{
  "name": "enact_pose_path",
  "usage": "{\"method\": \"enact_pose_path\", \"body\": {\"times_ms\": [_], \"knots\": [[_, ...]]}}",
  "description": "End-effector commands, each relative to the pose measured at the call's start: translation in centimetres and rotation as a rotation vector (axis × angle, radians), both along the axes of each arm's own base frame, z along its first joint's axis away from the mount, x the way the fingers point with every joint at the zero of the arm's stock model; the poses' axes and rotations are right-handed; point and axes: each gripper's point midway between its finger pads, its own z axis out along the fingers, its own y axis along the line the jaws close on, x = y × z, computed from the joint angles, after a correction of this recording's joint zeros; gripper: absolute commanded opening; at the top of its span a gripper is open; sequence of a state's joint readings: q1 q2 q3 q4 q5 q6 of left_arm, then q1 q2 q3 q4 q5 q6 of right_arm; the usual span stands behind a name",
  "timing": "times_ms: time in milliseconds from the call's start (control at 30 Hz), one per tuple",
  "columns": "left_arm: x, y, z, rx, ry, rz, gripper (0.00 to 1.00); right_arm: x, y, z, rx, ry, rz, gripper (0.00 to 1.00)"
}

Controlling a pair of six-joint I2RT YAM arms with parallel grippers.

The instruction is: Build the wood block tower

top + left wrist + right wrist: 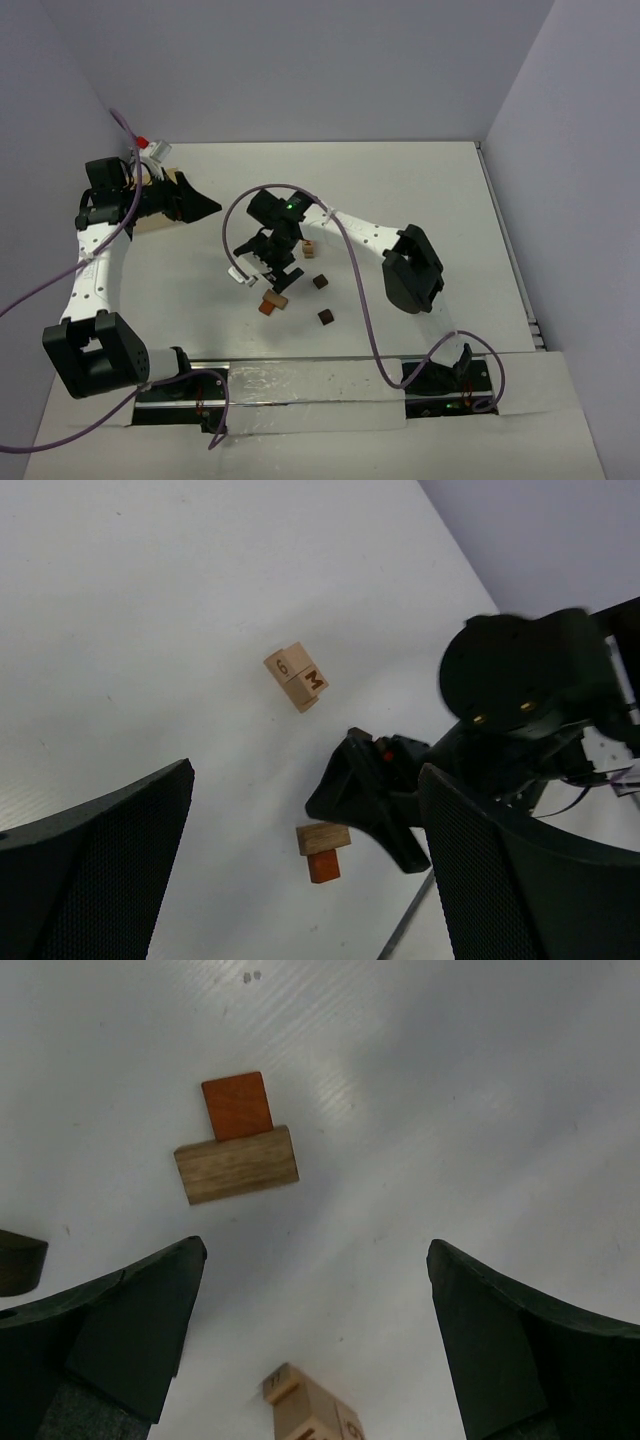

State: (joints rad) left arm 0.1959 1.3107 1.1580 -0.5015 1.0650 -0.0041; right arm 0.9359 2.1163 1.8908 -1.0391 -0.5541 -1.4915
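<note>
We hang the right gripper [312, 1260], spread and empty, over the scattered wood blocks [272, 300], likely choosing one; the tan piece [237, 1165] lies at its eleven o'clock. The left gripper [200, 200], also spread, waits clear.

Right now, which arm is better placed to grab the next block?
Right. The right gripper hangs open close above the tan block and orange block; the left gripper, also open, sits far off left.

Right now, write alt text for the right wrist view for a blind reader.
Two black fingers, open and empty, frame a white table. Beyond them lies a tan oblong wood block with an orange-red square block touching one long side; pale lettered cubes sit at the bottom edge.
</note>
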Motion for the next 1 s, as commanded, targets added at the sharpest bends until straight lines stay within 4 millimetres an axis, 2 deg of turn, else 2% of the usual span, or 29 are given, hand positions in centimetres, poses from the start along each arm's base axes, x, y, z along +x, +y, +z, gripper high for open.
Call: {"method": "enact_pose_path", "body": {"times_ms": [0, 467, 967], "knots": [[0.1, 0.3, 2.9, -0.109, -0.057, -0.067, 0.99, -1.3, 2.0, 0.2, 0.035, -0.005, 0.103, 1.0], [-0.1, 0.7, 2.4, -0.106, -0.064, -0.08, 0.99, -2.9, 0.3, -4.2, -0.085, 0.054, 0.138, 1.0], [0.4, 0.8, 1.5, -0.112, -0.049, -0.088, 0.99, -3.0, -0.5, -6.8, -0.141, 0.037, 0.144, 1.0]]}}
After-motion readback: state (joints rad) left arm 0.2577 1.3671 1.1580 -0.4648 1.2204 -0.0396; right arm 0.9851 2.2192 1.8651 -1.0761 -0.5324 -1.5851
